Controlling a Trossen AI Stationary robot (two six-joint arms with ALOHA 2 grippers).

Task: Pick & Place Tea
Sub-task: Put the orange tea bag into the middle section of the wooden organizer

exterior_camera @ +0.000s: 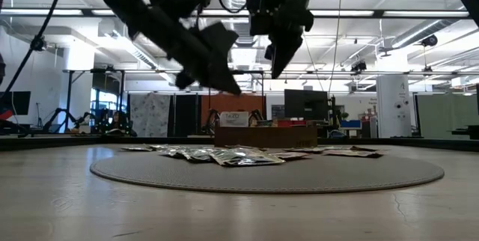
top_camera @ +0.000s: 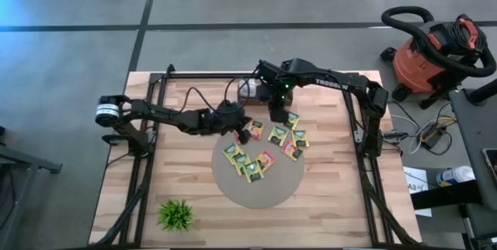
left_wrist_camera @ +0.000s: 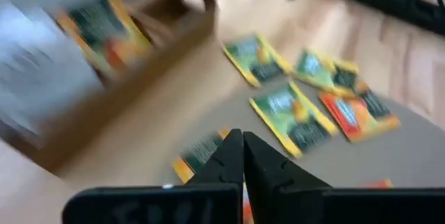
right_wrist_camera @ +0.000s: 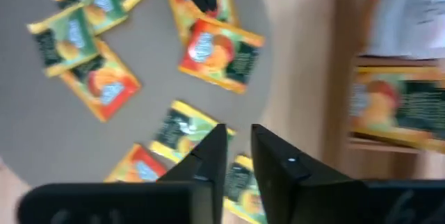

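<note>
Tea sachets [top_camera: 264,151] lie scattered on a round grey mat [top_camera: 233,184] on the wooden table [top_camera: 326,203]. Both grippers hover above the mat's far edge: the left gripper [left_wrist_camera: 241,156] closed and empty, the right gripper [right_wrist_camera: 238,151] slightly parted, holding nothing.

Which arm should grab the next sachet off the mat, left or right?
Probably right: the right gripper hangs open well above sachets at the mat's far edge. The left gripper is shut, empty, at the mat's far edge.

Green plant [top_camera: 176,214]; shop vacuum [top_camera: 429,54]; round mat [top_camera: 256,192]
</note>
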